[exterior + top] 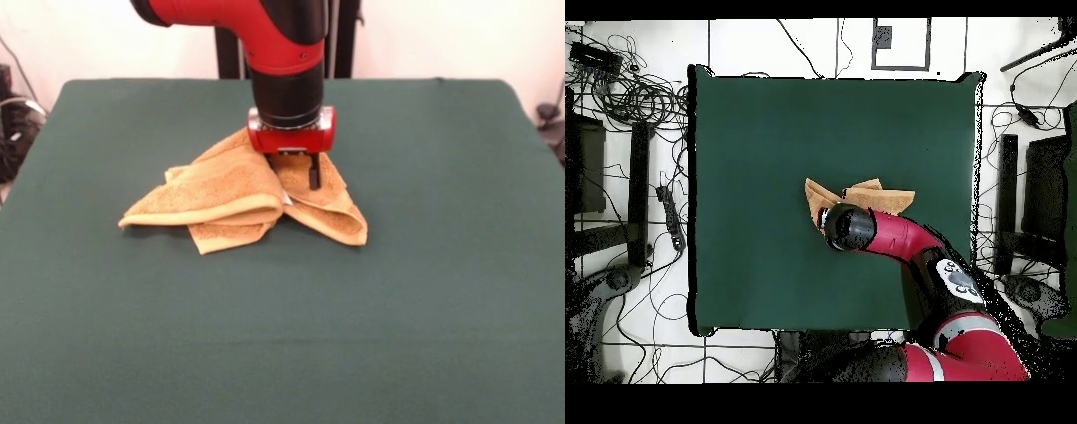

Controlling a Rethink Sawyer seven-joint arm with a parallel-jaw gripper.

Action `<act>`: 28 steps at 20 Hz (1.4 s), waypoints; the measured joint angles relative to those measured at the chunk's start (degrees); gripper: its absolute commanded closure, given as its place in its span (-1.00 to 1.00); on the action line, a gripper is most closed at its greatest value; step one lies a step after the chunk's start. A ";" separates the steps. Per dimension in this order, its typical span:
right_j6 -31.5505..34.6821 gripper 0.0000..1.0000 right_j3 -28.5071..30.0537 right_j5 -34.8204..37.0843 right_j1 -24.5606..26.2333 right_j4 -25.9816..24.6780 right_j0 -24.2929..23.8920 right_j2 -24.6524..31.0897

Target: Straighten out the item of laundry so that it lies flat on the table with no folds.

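The item of laundry (pixel 231 196), a mustard-yellow towel, lies crumpled in several folded layers a little behind the middle of the table (pixel 282 336). One flap runs out to the left and another to the right front. My gripper (pixel 294 177) hangs straight down onto the towel's upper middle, open, with one dark finger (pixel 313 172) resting on the cloth and the other hidden behind a raised fold. In the overhead view the arm's wrist (pixel 848 226) covers the gripper and part of the towel (pixel 877 195) on the green table (pixel 765 150).
Green cloth spreads wide on every side of the towel. Cables and stands (pixel 635 100) lie on the floor beyond the table's edges.
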 measured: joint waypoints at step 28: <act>-0.01 1.00 0.04 -0.53 0.03 -1.64 -2.08 0.25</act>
